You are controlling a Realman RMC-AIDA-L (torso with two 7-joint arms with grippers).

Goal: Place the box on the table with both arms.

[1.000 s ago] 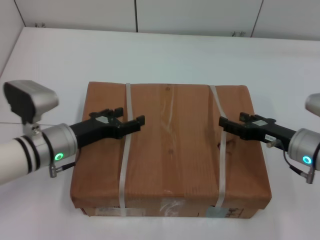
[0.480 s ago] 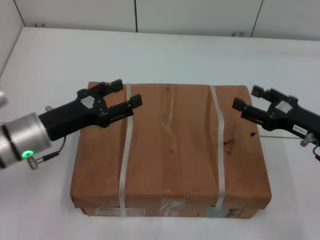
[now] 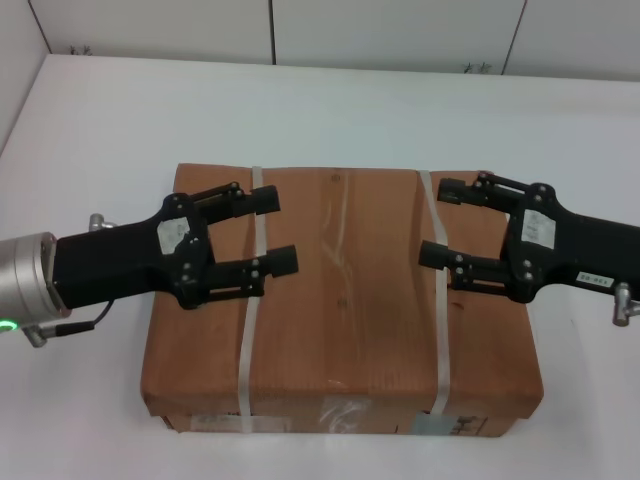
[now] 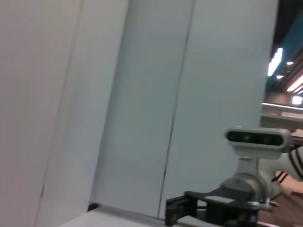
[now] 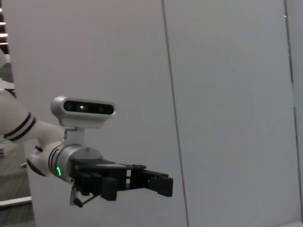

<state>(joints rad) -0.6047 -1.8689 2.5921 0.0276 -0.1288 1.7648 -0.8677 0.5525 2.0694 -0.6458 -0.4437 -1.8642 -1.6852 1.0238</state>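
We see the box (image 3: 340,300) resting flat on the white table (image 3: 330,110), directly beneath both pincers. The left gripper (image 3: 275,230) hovers over the box's left strap (image 3: 250,330), fingers spread wide, holding nothing. The right gripper (image 3: 437,221) hovers over the right strap (image 3: 440,340), equally spread and empty. Beyond the pincers, pale wall panels (image 3: 390,30) close off the table's far edge.

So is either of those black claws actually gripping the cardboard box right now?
No. In the head view the left gripper and right gripper are both open above the box, holding nothing.
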